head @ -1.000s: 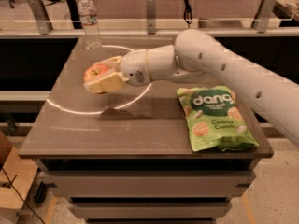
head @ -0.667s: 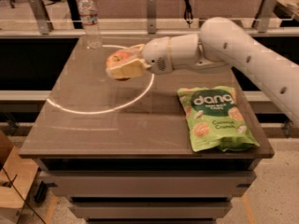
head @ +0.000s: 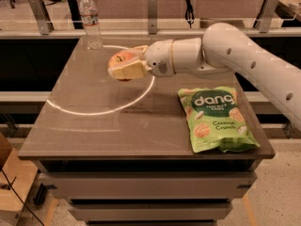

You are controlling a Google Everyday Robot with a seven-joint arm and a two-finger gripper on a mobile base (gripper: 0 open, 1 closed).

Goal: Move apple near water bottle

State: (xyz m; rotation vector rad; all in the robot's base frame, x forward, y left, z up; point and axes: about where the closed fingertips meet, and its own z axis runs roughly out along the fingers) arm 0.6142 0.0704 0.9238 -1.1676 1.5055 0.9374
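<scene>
My gripper (head: 123,66) is shut on the apple (head: 119,60), a red apple with yellow patches, and holds it above the table, right of and nearer than the water bottle. The water bottle (head: 91,21), clear with a white cap and a pale label, stands upright at the table's far left corner. My white arm (head: 235,55) reaches in from the right.
A green Dang coconut chips bag (head: 215,119) lies flat on the right side of the brown table (head: 113,131). A bright ring of light lies on the tabletop under the gripper. A rail with metal posts (head: 151,8) runs behind the table.
The gripper has carried the apple up the table and to the right, toward the far edge and closer to the water bottle. The bag and bottle have not moved.
</scene>
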